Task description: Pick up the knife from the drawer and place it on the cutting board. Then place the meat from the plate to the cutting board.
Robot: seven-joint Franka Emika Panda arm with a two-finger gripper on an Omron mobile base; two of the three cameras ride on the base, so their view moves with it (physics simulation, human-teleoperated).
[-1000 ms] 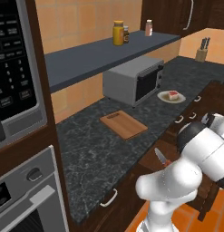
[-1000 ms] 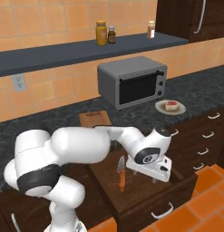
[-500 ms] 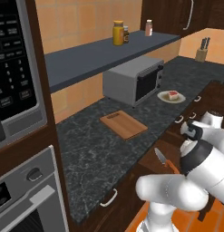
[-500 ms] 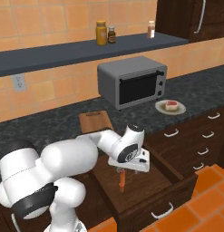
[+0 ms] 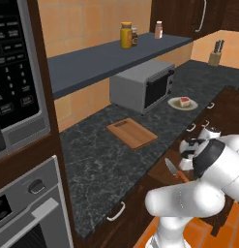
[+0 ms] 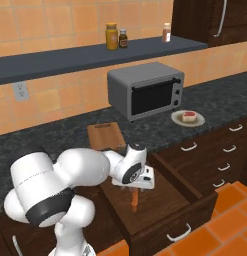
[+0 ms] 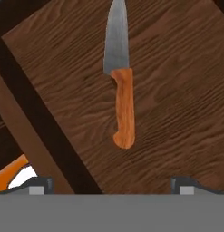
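The knife (image 7: 123, 106) lies flat on the wooden floor of the open drawer (image 7: 177, 90), orange-brown handle toward me, grey blade pointing away. My gripper (image 7: 112, 183) hangs open just above it, with the handle centred between the two fingertips and nothing touching. From the right base view the gripper (image 6: 135, 187) sits over the knife (image 6: 135, 199) in the pulled-out drawer (image 6: 165, 202). The cutting board (image 6: 106, 135) (image 5: 132, 133) rests bare on the dark counter behind the drawer. The meat (image 6: 189, 117) (image 5: 184, 101) lies on the plate (image 6: 197, 121) (image 5: 174, 103) in front of the toaster oven.
A grey toaster oven (image 6: 145, 92) stands at the back of the counter. Jars (image 6: 112, 36) line the shelf above. A knife block (image 5: 215, 53) is far right. Closed drawers (image 6: 210, 150) flank the open one, and a wall oven (image 5: 24, 208) stands at left.
The hand has swung left across the drawer and now hangs over the knife's handle. Its jaws stayed open, and the knife has not moved.
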